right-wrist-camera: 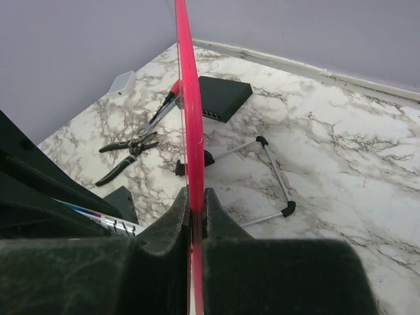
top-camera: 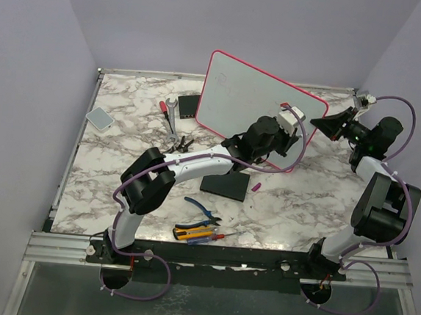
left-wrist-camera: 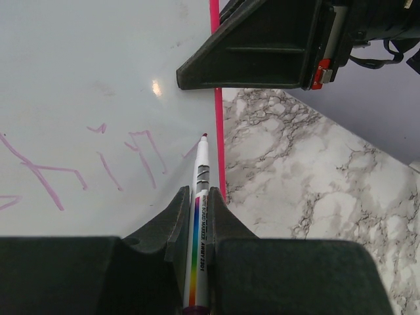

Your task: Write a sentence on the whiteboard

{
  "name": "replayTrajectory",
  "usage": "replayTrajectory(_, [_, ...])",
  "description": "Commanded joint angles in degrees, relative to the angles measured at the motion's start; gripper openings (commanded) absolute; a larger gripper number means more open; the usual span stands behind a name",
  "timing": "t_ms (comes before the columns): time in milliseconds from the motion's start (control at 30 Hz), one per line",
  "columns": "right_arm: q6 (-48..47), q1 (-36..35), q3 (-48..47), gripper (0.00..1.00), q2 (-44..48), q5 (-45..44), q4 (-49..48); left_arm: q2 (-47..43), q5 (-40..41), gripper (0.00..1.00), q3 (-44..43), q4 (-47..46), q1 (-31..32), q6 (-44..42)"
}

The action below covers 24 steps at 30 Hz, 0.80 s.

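The whiteboard (top-camera: 245, 94) stands tilted at the back middle, pale with a pink-red frame. My left gripper (top-camera: 291, 117) is shut on a white marker (left-wrist-camera: 199, 223) with a rainbow stripe; its red tip rests near the board's right edge (left-wrist-camera: 214, 79). The sentence (left-wrist-camera: 79, 167) shows as faint pink strokes on the board, left of the tip. My right gripper (top-camera: 322, 124) is shut on the board's pink frame (right-wrist-camera: 189, 131) at its right edge, jaws pinching it edge-on. The right gripper also shows in the left wrist view (left-wrist-camera: 262, 49).
A flat black slab (top-camera: 225, 183) lies under the left arm. A wrench (top-camera: 171, 117), pliers (top-camera: 180, 144), a black box (top-camera: 188, 105) and a grey pad (top-camera: 100, 117) lie at the left. Screwdrivers and cutters (top-camera: 201, 227) lie near the front. The board's wire stand (right-wrist-camera: 269, 170) sits behind it.
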State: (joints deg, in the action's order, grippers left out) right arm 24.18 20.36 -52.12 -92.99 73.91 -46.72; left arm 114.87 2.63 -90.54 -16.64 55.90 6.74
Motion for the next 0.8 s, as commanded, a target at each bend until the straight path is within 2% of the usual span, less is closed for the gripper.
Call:
replayTrajectory(0, [-1.24, 0.19, -0.7, 0.01, -1.09, 1.68, -0.45, -0.7, 5.22, 0.0, 1.53, -1.82, -0.68, 0.87])
replayTrajectory(767, [-0.98, 0.16, -0.46, 0.01, -1.3, 1.94, -0.74, -3.55, 7.91, 0.0, 7.16, -5.2, -1.19, 2.84])
